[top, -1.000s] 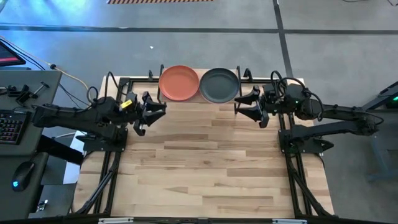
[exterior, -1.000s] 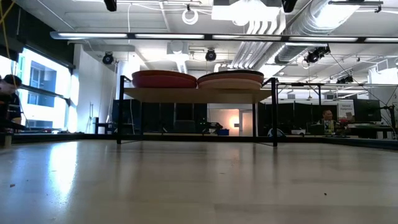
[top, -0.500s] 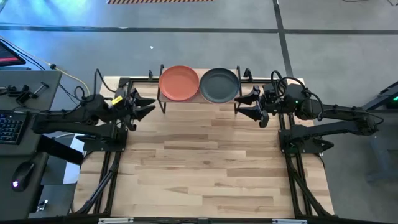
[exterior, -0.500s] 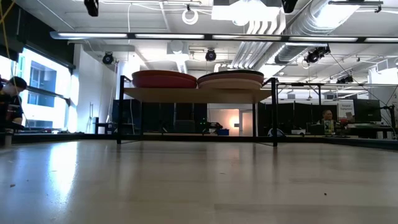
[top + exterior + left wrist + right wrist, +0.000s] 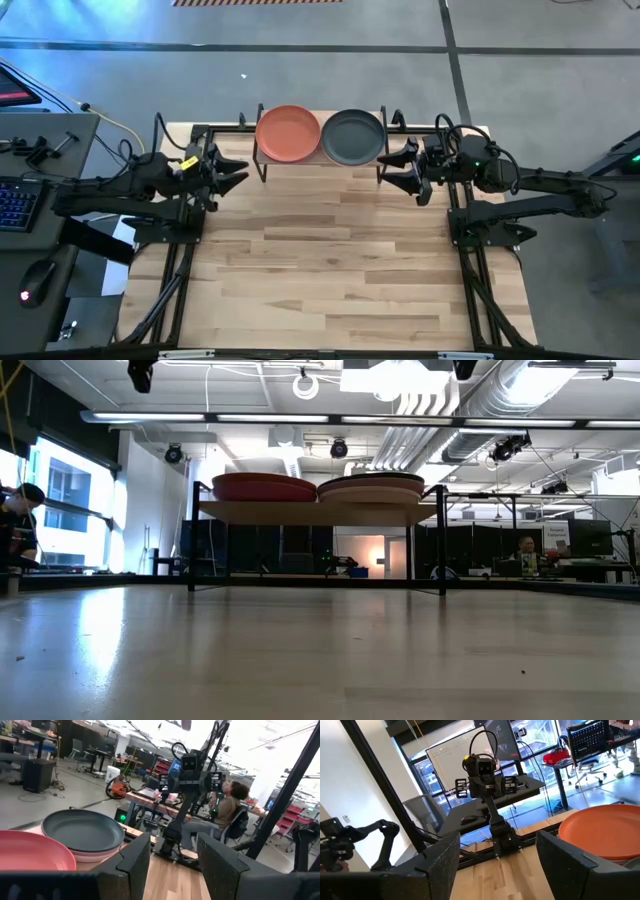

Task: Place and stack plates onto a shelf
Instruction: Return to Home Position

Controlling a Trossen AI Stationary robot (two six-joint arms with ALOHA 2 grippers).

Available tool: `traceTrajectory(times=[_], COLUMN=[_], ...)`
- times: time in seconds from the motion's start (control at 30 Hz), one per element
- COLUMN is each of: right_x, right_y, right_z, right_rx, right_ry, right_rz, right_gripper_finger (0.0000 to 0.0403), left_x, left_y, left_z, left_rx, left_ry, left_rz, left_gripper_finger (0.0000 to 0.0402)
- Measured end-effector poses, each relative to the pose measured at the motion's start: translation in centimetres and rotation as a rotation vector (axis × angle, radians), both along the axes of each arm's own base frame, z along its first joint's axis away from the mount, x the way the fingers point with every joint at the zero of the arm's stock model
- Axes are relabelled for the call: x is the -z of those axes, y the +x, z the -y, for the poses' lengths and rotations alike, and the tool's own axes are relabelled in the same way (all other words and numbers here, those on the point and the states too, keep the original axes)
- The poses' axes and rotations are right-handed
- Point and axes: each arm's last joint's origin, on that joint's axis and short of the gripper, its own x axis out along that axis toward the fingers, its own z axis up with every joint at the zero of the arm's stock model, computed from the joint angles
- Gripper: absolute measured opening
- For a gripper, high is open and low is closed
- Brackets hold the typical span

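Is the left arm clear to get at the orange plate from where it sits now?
Probably yes: the left gripper sits open just beside the shelf, the orange plate tops the nearer stack, and nothing lies between them.

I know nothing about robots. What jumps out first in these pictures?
Two plate stacks sit side by side on the small shelf at the far edge of the table. An orange plate tops the left stack and a black plate the right. The left pincer and right pincer flank the shelf, both open and empty.
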Motion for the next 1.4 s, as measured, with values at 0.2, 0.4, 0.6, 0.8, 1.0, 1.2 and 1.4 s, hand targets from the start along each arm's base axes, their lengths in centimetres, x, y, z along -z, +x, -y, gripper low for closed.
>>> traceTrajectory(times=[0.2,0.4,0.6,0.8,1.0,1.2,1.4], right_x=[0.0,0.0,0.0,0.0,0.0,0.0,0.0], right_y=[0.0,0.0,0.0,0.0,0.0,0.0,0.0], right_z=[0.0,0.0,0.0,0.0,0.1,0.2,0.4], right_rx=[0.006,0.010,0.011,0.010,0.012,0.065,0.107], right_ry=[-0.081,-0.149,-0.149,-0.147,-0.113,-0.108,-0.061], right_rz=[0.001,0.002,0.002,0.002,0.000,-0.002,-0.004], right_gripper_finger=[0.0243,0.0243,0.0243,0.0243,0.0243,0.0243,0.0243], left_x=[0.3,0.7,1.4,1.0,1.8,4.1,6.5], left_y=[0.0,0.0,0.0,-1.1,-3.0,-4.1,-3.7], left_z=[-0.1,0.0,0.0,0.1,0.1,0.1,0.0], left_rx=[-0.038,-0.012,0.004,0.036,0.014,0.007,-0.006], left_ry=[0.038,0.011,-0.071,-0.026,-0.001,-0.048,-0.050], left_rz=[-0.040,-0.073,-0.128,-0.094,-0.022,0.078,0.175], left_gripper_finger=[0.0152,0.0152,0.0152,0.0152,0.0152,0.0152,0.0152])
